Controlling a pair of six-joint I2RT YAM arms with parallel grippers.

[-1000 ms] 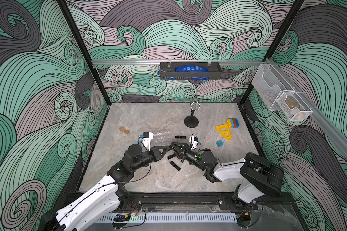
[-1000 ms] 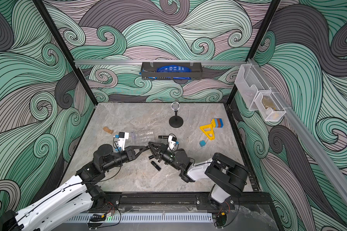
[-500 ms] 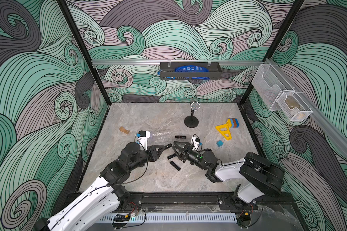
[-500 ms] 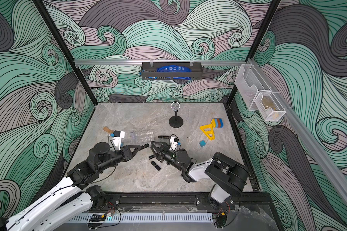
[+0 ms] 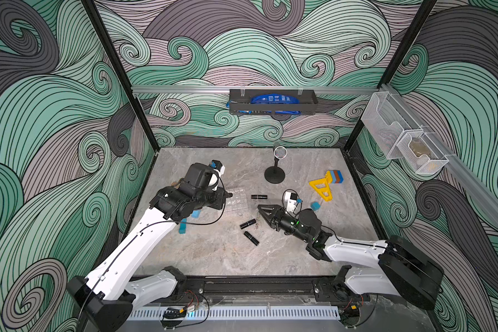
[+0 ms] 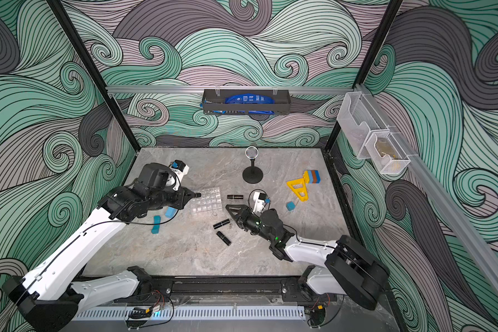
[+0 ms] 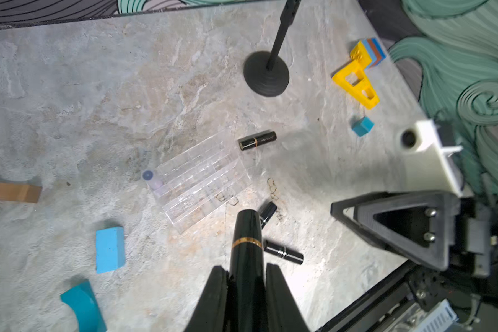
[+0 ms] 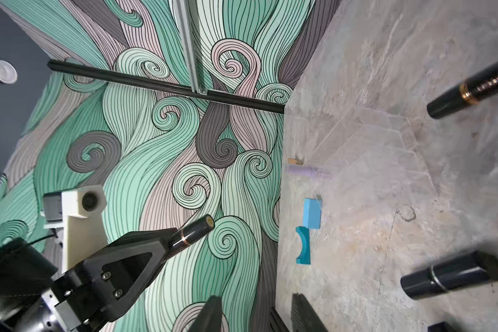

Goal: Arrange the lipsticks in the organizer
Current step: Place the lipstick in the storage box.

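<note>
On the table (image 5: 213,258), three lipsticks (image 5: 259,197) (image 5: 247,224) (image 5: 251,238) lie loose, with one's gold lettering unreadable. Your left gripper (image 7: 246,273) clamps a fourth lipstick (image 7: 246,230); your right gripper (image 8: 255,299) gapes empty.

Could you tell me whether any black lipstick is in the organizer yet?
None yet: three lipsticks lie on the table outside the organizer, the fourth lipstick is in the left gripper.

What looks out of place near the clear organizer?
A pale lavender tube sits at one corner of the organizer, unlike the black lipsticks; whether it is inside a cell is unclear. Three of them lie on their sides on the table, outside it; the left gripper is shut on a fourth lipstick.
</note>
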